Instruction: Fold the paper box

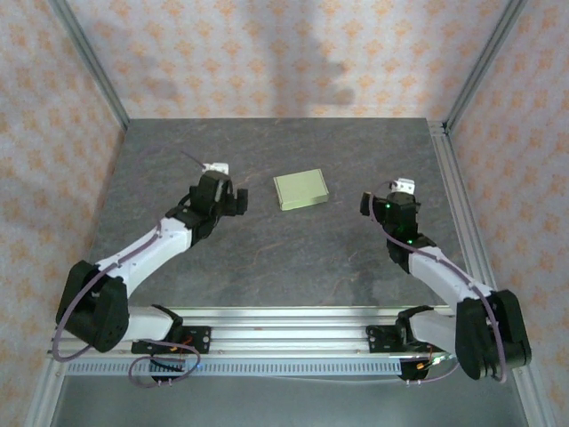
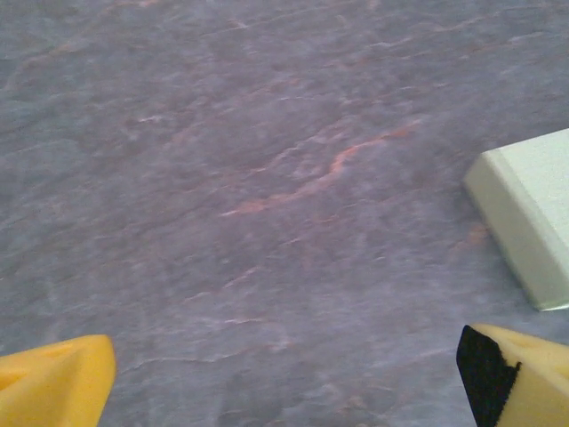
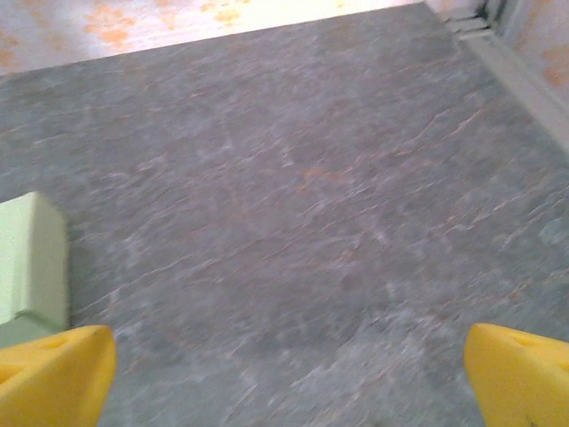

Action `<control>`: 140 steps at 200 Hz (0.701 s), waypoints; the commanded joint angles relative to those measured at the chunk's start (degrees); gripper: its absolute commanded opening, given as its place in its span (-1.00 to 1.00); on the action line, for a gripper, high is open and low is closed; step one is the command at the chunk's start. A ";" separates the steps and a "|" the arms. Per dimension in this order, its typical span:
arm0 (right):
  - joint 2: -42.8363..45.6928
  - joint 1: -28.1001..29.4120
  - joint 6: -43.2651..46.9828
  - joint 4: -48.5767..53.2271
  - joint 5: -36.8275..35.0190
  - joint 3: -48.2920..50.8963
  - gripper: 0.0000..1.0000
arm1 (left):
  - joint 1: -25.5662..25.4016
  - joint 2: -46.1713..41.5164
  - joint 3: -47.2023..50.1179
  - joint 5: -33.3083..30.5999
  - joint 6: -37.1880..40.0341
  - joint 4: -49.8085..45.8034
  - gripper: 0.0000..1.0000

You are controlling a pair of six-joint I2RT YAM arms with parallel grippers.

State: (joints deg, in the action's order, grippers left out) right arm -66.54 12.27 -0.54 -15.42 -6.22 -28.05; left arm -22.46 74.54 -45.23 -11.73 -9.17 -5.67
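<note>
Since the box (image 1: 301, 189) lies closed near worktop (image 1: 267, 258) centre, I call folding done. Left gripper (image 2: 284, 378) and right gripper (image 3: 289, 374) gape empty; I'd retract.

We see a lab test cell: grey table (image 1: 293, 258), metal posts (image 1: 89, 62), patterned walls (image 1: 267, 53), a rail (image 1: 293, 322) along its near edge.

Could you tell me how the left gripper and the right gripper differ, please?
The left gripper stands left of the paper box; the right gripper stands right of it. The left gripper's jaws show a black pad; the right gripper's look plain yellow. Both are open and empty.
</note>
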 commanded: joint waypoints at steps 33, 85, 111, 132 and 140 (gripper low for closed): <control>-14.07 -5.02 7.65 -23.27 -0.31 3.02 0.99 | 5.65 -6.67 15.21 -12.70 10.72 24.76 1.00; -19.59 -9.89 5.83 -33.27 8.24 6.11 0.99 | 15.45 -4.46 23.94 -2.23 12.98 38.77 1.00; -21.09 -10.51 5.73 -38.83 10.17 8.55 0.99 | 21.71 0.68 24.42 8.56 8.44 45.96 1.00; -22.27 -10.51 5.58 -37.60 9.95 6.78 0.99 | 22.50 8.45 22.97 11.60 8.38 50.08 1.00; -21.79 -10.60 5.34 -35.44 9.19 6.20 0.99 | 22.49 11.40 21.96 11.97 8.85 51.29 1.00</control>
State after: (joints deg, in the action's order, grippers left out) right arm -88.38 1.83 5.82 -49.34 2.02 -20.03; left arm -0.19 79.44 -21.39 -6.11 0.45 36.64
